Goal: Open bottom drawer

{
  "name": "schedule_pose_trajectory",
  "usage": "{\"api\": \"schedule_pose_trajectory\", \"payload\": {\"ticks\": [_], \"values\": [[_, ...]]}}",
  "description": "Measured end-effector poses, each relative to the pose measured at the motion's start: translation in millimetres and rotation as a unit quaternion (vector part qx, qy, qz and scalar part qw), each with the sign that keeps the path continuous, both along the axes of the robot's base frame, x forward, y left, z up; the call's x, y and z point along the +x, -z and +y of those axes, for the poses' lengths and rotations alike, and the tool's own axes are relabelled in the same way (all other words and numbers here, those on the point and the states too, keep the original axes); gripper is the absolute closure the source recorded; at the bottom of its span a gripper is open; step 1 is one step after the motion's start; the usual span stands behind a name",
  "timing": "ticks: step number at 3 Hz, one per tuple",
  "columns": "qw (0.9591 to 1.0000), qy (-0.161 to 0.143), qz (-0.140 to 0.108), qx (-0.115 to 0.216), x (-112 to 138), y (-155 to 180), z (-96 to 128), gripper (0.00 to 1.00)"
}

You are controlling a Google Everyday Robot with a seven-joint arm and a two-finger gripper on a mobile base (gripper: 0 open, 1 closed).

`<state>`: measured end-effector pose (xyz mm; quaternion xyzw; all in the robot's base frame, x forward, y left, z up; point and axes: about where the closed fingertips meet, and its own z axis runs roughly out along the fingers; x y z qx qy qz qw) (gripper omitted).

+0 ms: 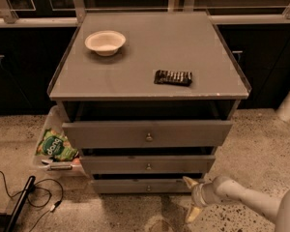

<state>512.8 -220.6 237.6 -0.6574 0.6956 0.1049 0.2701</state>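
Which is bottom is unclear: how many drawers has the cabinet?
3, stacked: top drawer, middle drawer below it, bottom drawer lowest. The gripper, open, is by the bottom drawer's right end.

Grey flat cabinet top [159, 42] with two things on it.
A round white bowl [105, 42] sits back left, a dark flat packet [173, 77] front right. The pale gripper [191, 197], fingers spread, is low by the cabinet's bottom right corner.

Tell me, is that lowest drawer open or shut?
Apparently shut: the bottom drawer sits no farther out than the middle drawer. The gripper, open, hovers at its right end, off the knob.
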Motion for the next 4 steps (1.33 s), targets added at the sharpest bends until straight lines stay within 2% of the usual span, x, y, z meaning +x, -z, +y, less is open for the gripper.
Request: {"api": "schedule_pose_trajectory", "payload": {"ticks": [2, 3, 4], "values": [[0.9996, -0.021, -0.018, 0.009, 17, 33, 4, 0.00], [0.9985, -0.035, -0.042, 0.009, 37, 36, 9, 0.00], [0.9963, -0.061, -0.060, 0.012, 68, 62, 18, 0.00]]}}
